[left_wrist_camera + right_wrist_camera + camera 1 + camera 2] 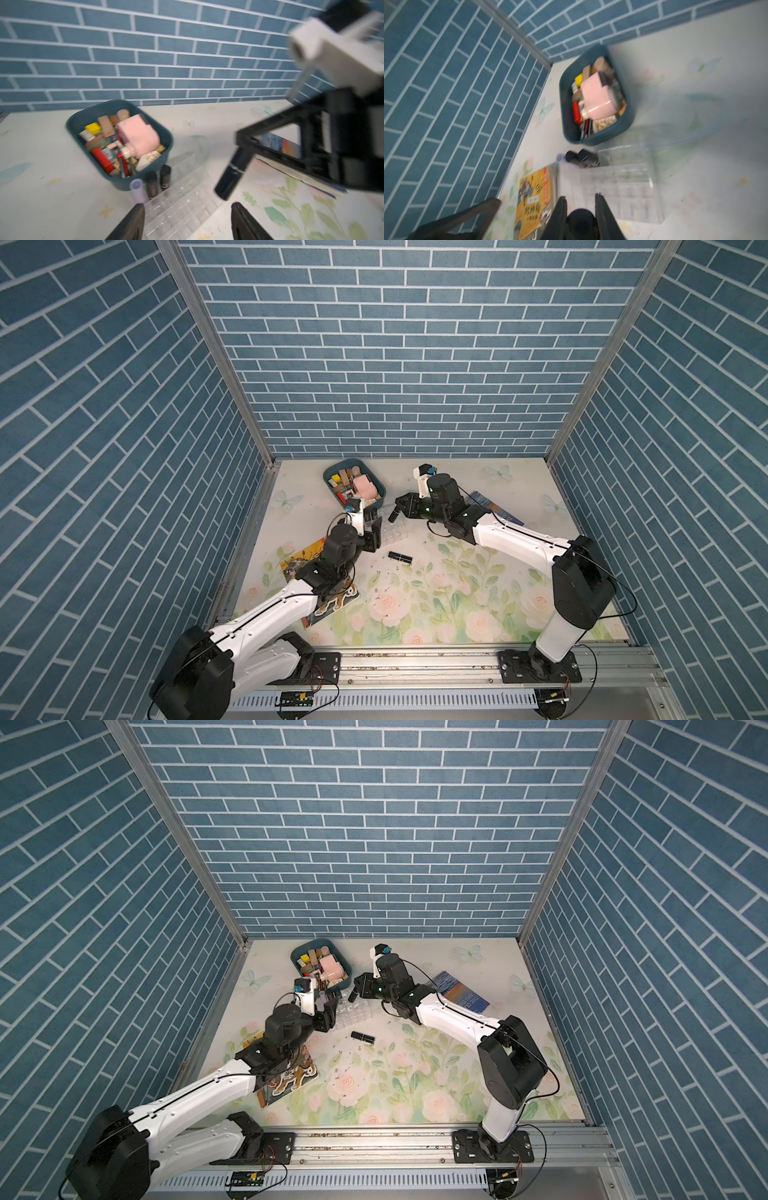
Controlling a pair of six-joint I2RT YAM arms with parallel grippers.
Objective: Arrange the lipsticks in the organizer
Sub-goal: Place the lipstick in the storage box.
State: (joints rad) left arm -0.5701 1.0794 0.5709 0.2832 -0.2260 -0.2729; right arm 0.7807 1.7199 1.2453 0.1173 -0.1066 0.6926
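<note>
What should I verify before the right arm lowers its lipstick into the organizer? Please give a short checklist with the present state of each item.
1. Right gripper shut on the glossy black lipstick tube: ok.
2. Held tube upright: not ok, it hangs tilted.
3. Free cells in the clear plastic grid organizer: ok, most look empty.
4. Tube exactly above one free cell: cannot tell, the wrist views are blurred.
5. Left gripper open, holding nothing: ok.
6. All tubes stored: not ok. The pale lavender tube and two black tubes stand in the organizer, but another black tube lies on the floral table.
</note>
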